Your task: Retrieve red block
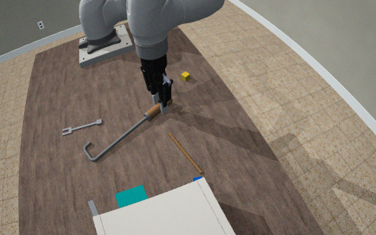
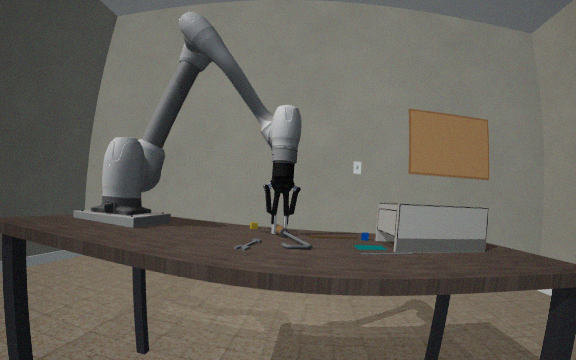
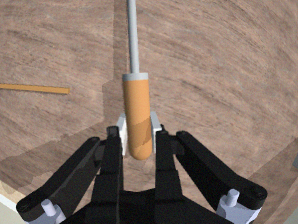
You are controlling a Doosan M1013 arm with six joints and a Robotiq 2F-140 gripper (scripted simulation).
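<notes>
My gripper [image 1: 162, 105] [image 2: 279, 226] [image 3: 138, 121] is down at the table and shut on the orange handle of a grey hook tool [image 1: 119, 138] [image 2: 295, 242] [image 3: 132, 36]. The tool lies flat on the table, its hooked end pointing away from me toward the front right. The teal square [image 1: 130, 196] [image 2: 370, 247] lies on the table beside the white cabinet [image 1: 165, 212] [image 2: 438, 227]. The red block is hidden in every view.
A thin wooden stick [image 1: 185, 153] [image 3: 33, 88] lies between the tool and the cabinet. A grey fork-ended tool [image 1: 81, 126] [image 2: 247, 244] lies to the right. A yellow cube [image 1: 185, 76] [image 2: 254, 225] sits behind my gripper. A blue block [image 1: 197, 178] [image 2: 365, 236] sits by the cabinet's corner.
</notes>
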